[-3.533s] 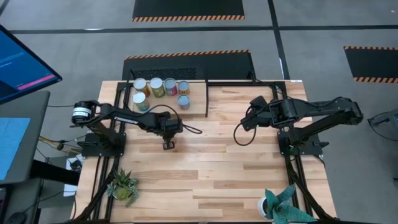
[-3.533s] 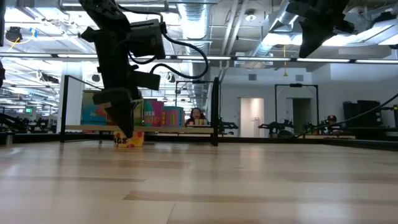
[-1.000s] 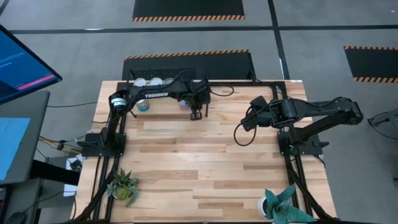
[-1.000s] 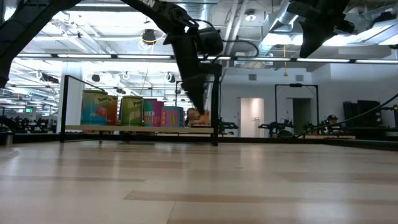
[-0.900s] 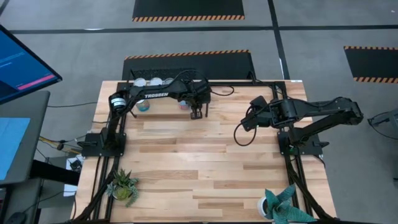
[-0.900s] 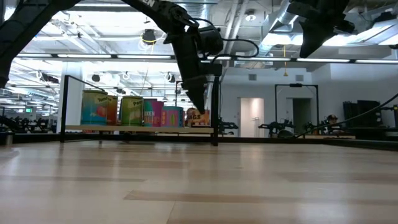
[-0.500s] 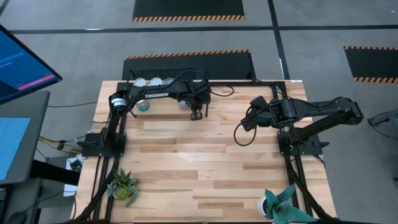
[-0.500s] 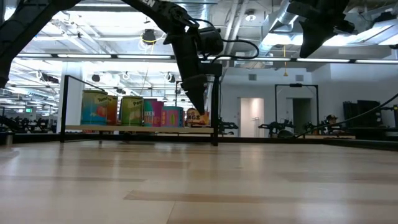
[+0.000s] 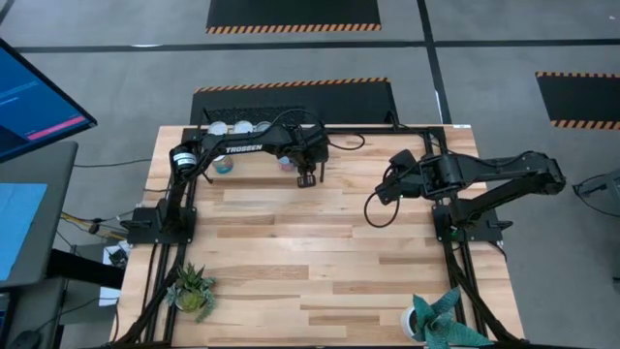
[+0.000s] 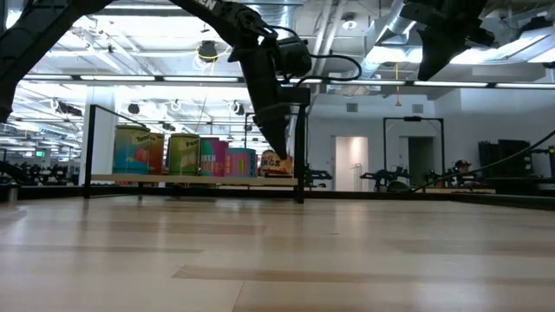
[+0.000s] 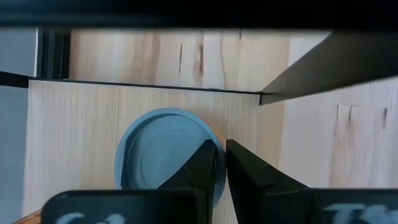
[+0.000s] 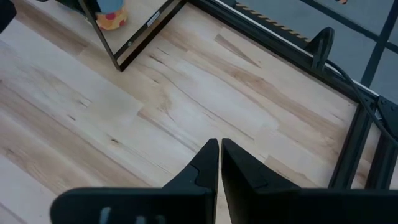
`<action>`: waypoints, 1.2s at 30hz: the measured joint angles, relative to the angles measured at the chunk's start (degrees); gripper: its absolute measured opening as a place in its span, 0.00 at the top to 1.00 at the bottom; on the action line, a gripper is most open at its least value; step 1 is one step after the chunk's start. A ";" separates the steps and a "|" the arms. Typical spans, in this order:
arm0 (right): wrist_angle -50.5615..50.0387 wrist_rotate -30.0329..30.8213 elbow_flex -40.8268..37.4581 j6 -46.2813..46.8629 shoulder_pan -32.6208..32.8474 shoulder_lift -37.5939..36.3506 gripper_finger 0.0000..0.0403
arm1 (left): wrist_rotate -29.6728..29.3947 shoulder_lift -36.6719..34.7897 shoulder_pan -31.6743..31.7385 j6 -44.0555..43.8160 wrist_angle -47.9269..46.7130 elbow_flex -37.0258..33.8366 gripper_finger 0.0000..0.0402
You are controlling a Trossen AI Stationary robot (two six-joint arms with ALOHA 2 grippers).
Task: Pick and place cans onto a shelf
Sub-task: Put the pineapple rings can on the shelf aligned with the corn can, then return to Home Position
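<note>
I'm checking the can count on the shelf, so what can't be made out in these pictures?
- High view: the dark left arm covers most of the small tins on the light wood shelf.
- Low view: the row of tins overlaps, hiding any behind.
- Left wrist view: only one pale blue tin top shows, label unseen.

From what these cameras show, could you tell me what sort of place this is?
Most likely an open robotics lab or industrial workspace: hazard-striped floor mats, exposed ceiling ducts and strip lights, and similar black-framed rigs standing farther back in the room.
</note>
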 joint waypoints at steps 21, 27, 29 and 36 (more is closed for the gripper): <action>-0.01 -0.04 0.00 0.00 0.07 0.01 0.89 | -3.35 0.00 0.55 -0.34 0.26 0.00 0.70; 0.00 -0.04 0.00 0.00 0.07 0.01 0.89 | -5.07 -0.02 0.52 -2.91 -5.80 5.75 0.65; -0.02 -0.04 0.00 0.00 0.07 0.00 0.89 | -5.07 -0.07 0.47 -2.99 -9.72 8.56 0.65; -0.01 -0.04 0.00 0.00 0.07 0.00 0.89 | -6.36 -0.10 0.13 -10.60 -28.71 18.53 0.65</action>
